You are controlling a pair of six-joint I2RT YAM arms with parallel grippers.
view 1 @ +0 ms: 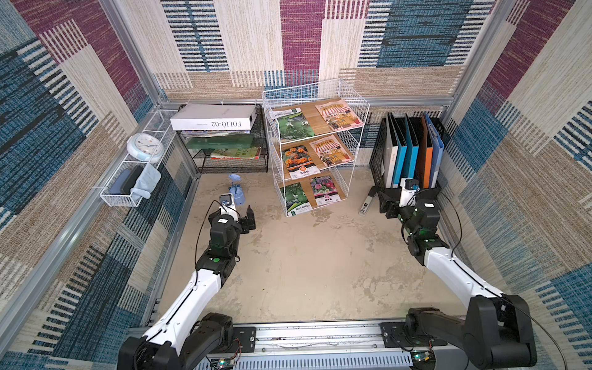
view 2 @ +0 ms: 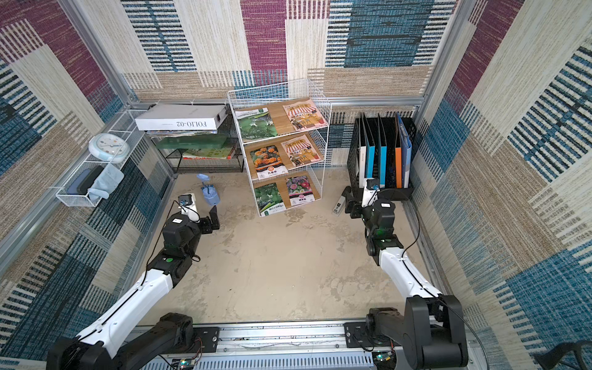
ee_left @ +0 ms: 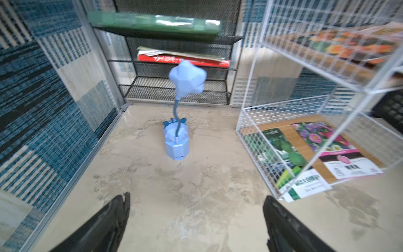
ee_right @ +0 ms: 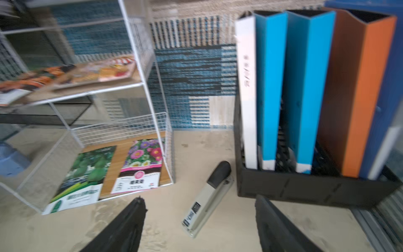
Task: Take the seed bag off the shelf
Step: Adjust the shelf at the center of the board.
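The left gripper [ee_left: 196,216] hangs well above the sandy table [view 1: 304,272], jaws spread wide with nothing between them. In a top view [view 1: 249,219] it sits well short of the shelf [view 1: 304,91]. Straight ahead of it stands a small blue desk lamp [ee_left: 176,141], upright, and beyond the lamp is the black mesh tray rack [ee_left: 178,91] against the back wall. Ahead and to this gripper's right rises the shelf, a white wire rack with wooden boards. On its lowest board, the one nearest the gripper, a green seed bag [ee_left: 283,157] and a pink-flower seed bag [ee_left: 322,144] lie flat side by side, their front edges poking past the board.

The right gripper [ee_right: 199,199] is also well above the table, jaws apart and gripping nothing. A beige stapler [ee_right: 209,192] lies flat just ahead of it, clear of both fingers. Just beyond, to the gripper's right, is a black file holder [ee_right: 305,187] with white, blue and orange folders standing upright. Ahead and to its left is the shelf again, with the same two bags on the bottom board.

Both top views show four more bags on the two upper boards — among them an orange-flower seed bag [view 1: 296,157] on the middle one. Every bag lies on the shelf, well apart from both grippers.
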